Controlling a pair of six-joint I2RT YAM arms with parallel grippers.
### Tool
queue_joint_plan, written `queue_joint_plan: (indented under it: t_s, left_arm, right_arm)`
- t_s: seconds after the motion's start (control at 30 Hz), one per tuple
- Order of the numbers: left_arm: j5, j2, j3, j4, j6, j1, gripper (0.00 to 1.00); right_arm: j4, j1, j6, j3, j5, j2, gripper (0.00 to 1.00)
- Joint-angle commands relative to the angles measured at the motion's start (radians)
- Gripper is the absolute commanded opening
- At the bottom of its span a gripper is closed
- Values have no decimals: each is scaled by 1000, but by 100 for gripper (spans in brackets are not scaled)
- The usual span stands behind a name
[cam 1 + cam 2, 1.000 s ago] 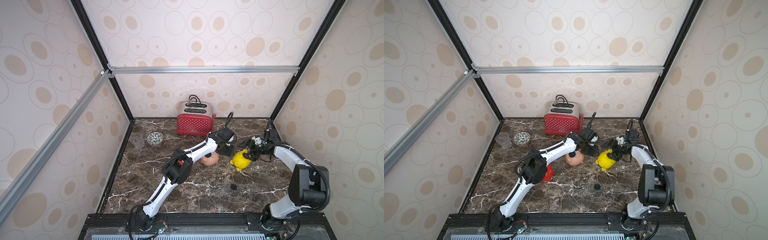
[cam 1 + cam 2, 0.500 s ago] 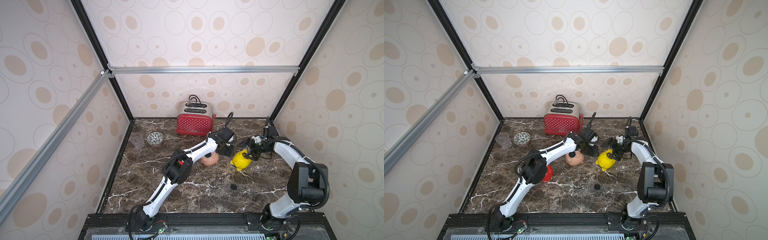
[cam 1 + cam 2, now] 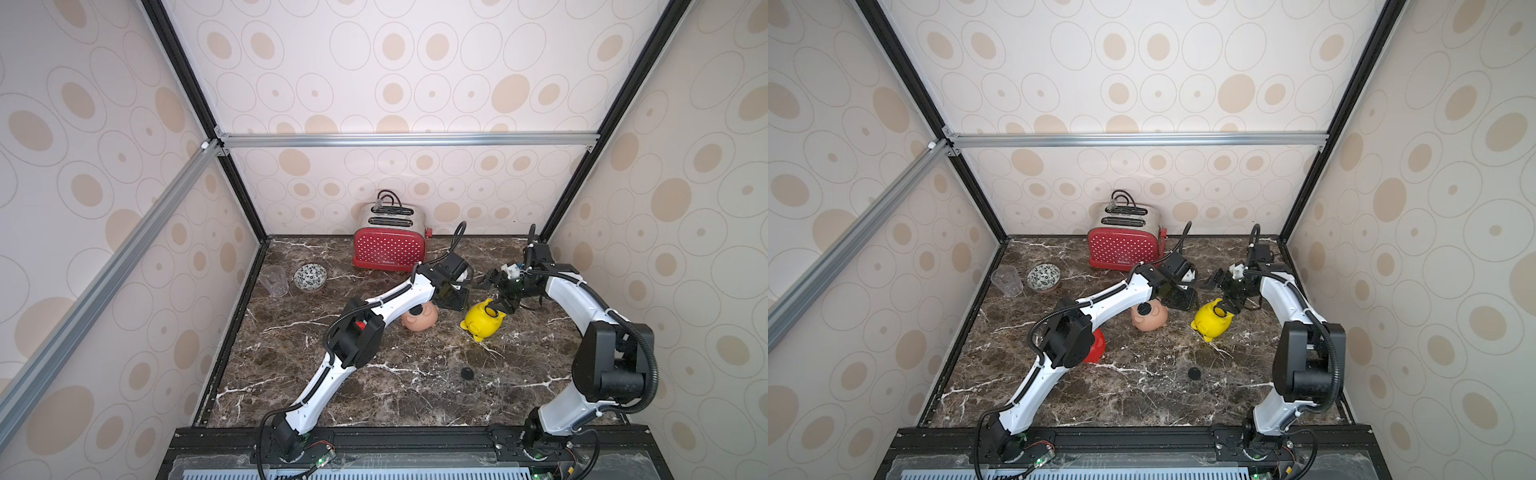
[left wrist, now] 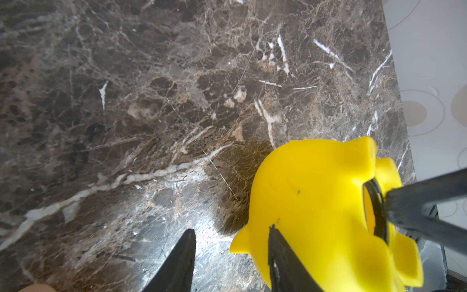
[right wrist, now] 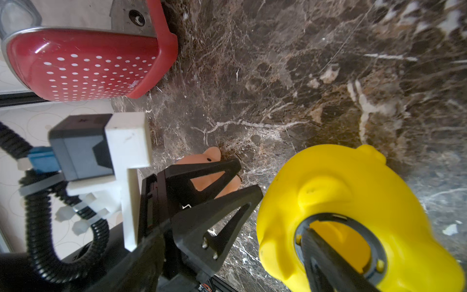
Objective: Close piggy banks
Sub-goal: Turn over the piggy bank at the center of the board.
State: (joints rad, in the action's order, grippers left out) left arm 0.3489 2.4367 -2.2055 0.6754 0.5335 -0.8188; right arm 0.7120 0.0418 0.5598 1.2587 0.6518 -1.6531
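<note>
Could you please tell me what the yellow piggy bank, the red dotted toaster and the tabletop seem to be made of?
The rounded yellow piggy bank looks like moulded plastic: soft, even sheen. The red white-dotted toaster seems glossy enamel or plastic below a brushed metal top. The dark brown tabletop looks like polished marble or print: white veins, glare.

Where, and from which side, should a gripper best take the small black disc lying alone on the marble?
Probably by its rim, from straight above. The black disc lies flat and low on the marble table, apart from the yellow piggy bank, so two opposite edges can be pinched; from the side there is little height to catch.
</note>
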Motion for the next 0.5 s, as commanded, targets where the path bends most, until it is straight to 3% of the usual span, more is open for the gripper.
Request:
queue_joint_plan:
  t_s: [0.0,0.47]
  left_arm:
    - [-8,-27,-20,27,-18,21,48]
    - [-43,-64,-43,41,-20,29,52]
  right_arm:
    - [23,-22,2,17,-22,-25,86]
    - [38,-53,-7,70,-29,-19,86]
